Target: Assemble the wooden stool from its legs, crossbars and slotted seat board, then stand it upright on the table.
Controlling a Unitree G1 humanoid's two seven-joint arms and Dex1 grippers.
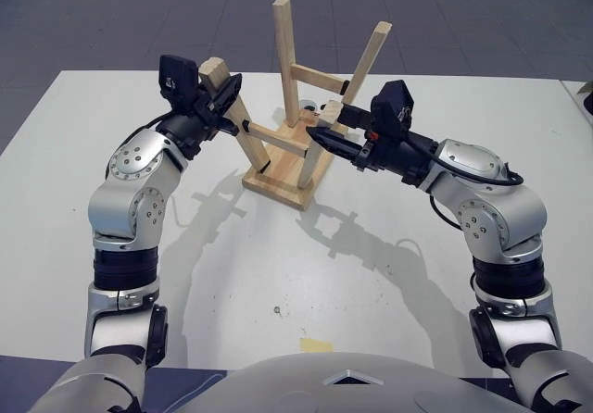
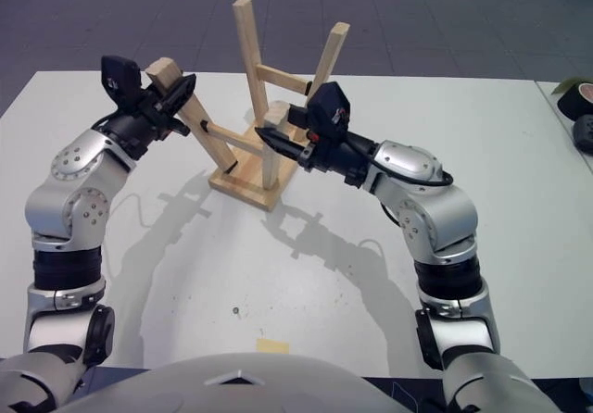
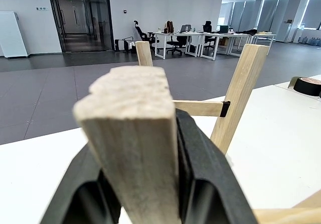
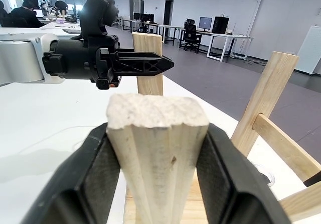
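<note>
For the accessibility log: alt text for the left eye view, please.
A pale wooden stool, upside down on a white table, legs pointing up. The black left gripper clamps its left near leg; the black right gripper clamps its right near leg.

Beyond your white bench you see dark grey floor, office desks with chairs, and a dark doorway.

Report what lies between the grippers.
A crossbar joins the left leg, in the left gripper, to the right leg, in the right gripper; left eye view shows it.
</note>
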